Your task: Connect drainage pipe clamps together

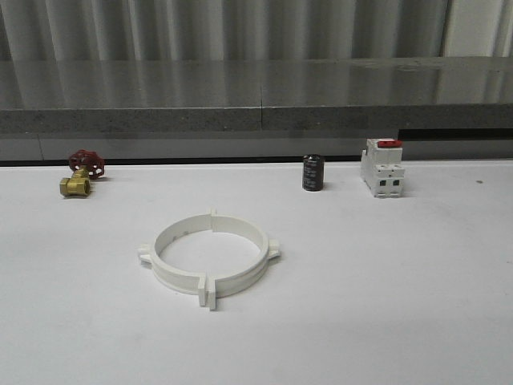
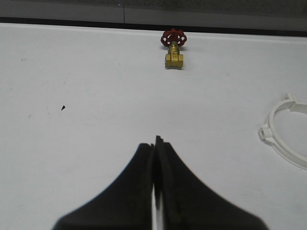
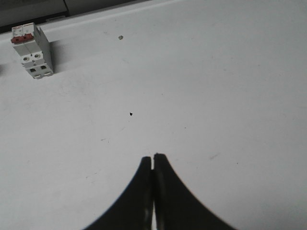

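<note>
Near the middle of the white table (image 1: 385,321), toward the front: two white plastic half-round drainage pipe clamps (image 1: 210,255), lying flat and set end to end as one wide ring. Flat end tabs meeting at the near side and again at the far side of the ring; whether fully locked together, cannot tell. One small outer lug on the left band, one on the right band.

Far left, close to the back edge of the table: small brass valve with a red handwheel (image 1: 81,172), well apart from the ring. Right of centre at the back: short black cylinder (image 1: 313,173), standing upright. Just beside it to the right, not touching: white boxy switch with a red top (image 1: 382,168), also upright.

From the left wrist camera: left gripper (image 2: 156,143) with black fingers pressed together, closed on nothing, above bare table. Beyond it the brass valve (image 2: 173,50), and at the side a part of the ring (image 2: 283,132), apart from the fingers.

From the right wrist camera: right gripper (image 3: 153,158) likewise closed, fingertips touching, holding nothing, over bare table. White switch (image 3: 32,50) well apart from it, near the table's far edge.
</note>
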Action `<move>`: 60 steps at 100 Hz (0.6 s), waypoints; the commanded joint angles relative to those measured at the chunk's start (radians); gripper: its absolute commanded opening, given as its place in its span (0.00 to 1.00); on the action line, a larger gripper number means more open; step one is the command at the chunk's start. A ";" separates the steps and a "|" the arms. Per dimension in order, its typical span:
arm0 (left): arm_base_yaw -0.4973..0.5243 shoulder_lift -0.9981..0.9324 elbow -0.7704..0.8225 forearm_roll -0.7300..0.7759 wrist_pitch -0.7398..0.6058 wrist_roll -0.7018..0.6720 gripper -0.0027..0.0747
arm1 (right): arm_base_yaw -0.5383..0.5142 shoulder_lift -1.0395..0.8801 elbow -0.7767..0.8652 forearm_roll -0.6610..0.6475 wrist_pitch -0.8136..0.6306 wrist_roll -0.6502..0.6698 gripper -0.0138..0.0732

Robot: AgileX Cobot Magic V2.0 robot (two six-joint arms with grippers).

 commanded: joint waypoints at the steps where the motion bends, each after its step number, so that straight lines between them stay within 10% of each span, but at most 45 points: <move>1: 0.003 0.002 -0.027 -0.007 -0.069 -0.003 0.01 | -0.007 -0.002 -0.023 -0.038 -0.051 -0.012 0.08; 27: 0.003 0.002 -0.027 -0.007 -0.069 -0.003 0.01 | -0.007 -0.010 -0.018 -0.036 -0.097 -0.036 0.08; 60: 0.003 0.002 -0.027 -0.007 -0.069 -0.003 0.01 | -0.061 -0.178 0.133 0.327 -0.462 -0.579 0.08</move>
